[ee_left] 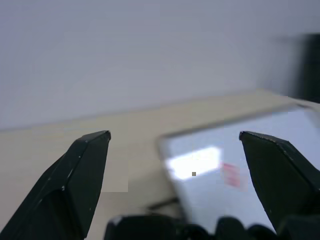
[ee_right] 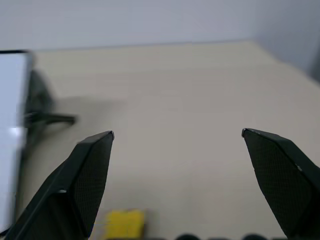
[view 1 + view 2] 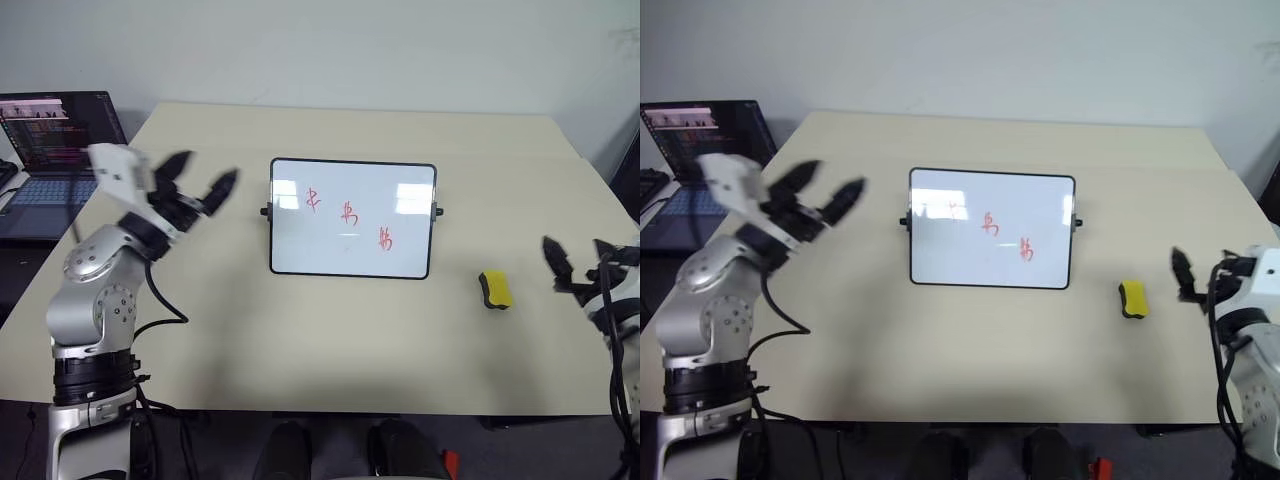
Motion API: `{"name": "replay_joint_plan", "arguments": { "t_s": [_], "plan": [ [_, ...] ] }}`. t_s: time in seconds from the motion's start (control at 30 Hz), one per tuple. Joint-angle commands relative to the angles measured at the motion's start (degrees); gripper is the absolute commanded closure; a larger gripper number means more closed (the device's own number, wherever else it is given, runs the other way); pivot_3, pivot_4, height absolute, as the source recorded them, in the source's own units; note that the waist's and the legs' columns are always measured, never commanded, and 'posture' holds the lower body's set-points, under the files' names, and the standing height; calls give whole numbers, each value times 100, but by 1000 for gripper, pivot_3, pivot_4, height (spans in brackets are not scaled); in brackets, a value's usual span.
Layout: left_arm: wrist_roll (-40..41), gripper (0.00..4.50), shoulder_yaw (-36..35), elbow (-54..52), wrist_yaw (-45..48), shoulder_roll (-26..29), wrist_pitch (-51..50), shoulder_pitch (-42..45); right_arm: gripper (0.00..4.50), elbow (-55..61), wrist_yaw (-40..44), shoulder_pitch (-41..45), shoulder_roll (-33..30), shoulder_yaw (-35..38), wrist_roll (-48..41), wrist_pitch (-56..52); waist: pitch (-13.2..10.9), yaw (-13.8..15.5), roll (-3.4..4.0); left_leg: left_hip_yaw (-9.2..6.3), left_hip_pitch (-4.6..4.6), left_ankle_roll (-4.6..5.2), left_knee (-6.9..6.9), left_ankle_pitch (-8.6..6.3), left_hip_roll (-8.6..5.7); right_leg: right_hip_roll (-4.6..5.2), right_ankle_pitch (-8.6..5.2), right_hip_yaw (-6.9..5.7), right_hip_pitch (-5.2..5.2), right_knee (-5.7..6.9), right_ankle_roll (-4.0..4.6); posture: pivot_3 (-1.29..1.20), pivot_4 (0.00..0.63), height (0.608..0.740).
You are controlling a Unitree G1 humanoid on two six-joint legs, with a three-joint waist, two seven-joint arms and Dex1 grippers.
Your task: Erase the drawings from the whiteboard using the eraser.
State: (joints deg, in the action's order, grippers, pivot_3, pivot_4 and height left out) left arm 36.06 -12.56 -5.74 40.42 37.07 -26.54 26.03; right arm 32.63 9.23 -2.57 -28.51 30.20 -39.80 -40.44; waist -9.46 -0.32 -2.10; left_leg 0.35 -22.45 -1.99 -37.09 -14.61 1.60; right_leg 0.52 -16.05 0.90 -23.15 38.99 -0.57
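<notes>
Your right tool (image 3: 572, 262) hangs with fingers spread wide and empty, the small yellow block eraser with its black underside (image 3: 495, 290) just beside it on the pale wooden table (image 3: 330, 340), likely lined up for a grasp. Your left tool (image 3: 200, 180), equally wide, hovers beside the black-framed white whiteboard (image 3: 352, 219), whose red scribbled drawings (image 3: 348, 212) remain unwiped.

Whiteboard (image 3: 352, 218) stands on desk (image 3: 300, 340), roughly centre. Drawings (image 3: 347, 214) on it run in a diagonal row, far-left to near-right. Eraser (image 3: 495, 290) on desk, right of whiteboard & a bit nearer the robot, apart from it, not touching. Laptop (image 3: 50, 160) sits off desk's left edge, at far left. Left pincer (image 3: 205, 180) hangs over desk left of whiteboard, near its far-left corner, fingers spread wide. Right pincer (image 3: 575, 262) at desk's right side, just right of eraser, fingers wide apart, nothing between them.
</notes>
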Motion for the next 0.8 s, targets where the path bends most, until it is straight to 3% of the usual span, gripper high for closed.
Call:
{"name": "replay_joint_plan", "arguments": {
  "t_s": [0.03,0.17,0.3,0.43,0.8],
  "plan": [
    [87,0,852,-647,1197,386,-305,248,43,849,-369,-161,32,15,-1055,-798,-1,-18,-3,-3,0,0,0,0,6,-7,0,-1,0,0,0,0,150,740],
    [-114,0,1498,-583,2250,598,-119,483,43,1074,-1165,-53,217,-219,-1280,-1294,-3,-82,1,0,8,1,3,0,9,-20,-2,7,0,2,0,0,150,740],
    [-483,0,2053,-90,2918,344,256,1045,43,798,-1629,247,111,-674,-744,-1648,-4,-119,1,-2,5,1,1,0,5,-28,-5,7,-1,0,-6,0,150,740],
    [-749,0,2321,434,3242,-70,551,1460,43,205,-1677,499,75,-986,-196,-1607,-3,-121,1,2,0,3,-1,-1,-2,-29,-6,10,-3,-5,-8,0,150,740],
    [-1023,0,2631,400,3713,-407,703,1593,43,-680,-1209,934,167,-1400,661,-1250,-4,-147,3,-3,-16,5,1,-2,4,-40,-6,8,-15,-8,6,0,150,740]
  ]
}}
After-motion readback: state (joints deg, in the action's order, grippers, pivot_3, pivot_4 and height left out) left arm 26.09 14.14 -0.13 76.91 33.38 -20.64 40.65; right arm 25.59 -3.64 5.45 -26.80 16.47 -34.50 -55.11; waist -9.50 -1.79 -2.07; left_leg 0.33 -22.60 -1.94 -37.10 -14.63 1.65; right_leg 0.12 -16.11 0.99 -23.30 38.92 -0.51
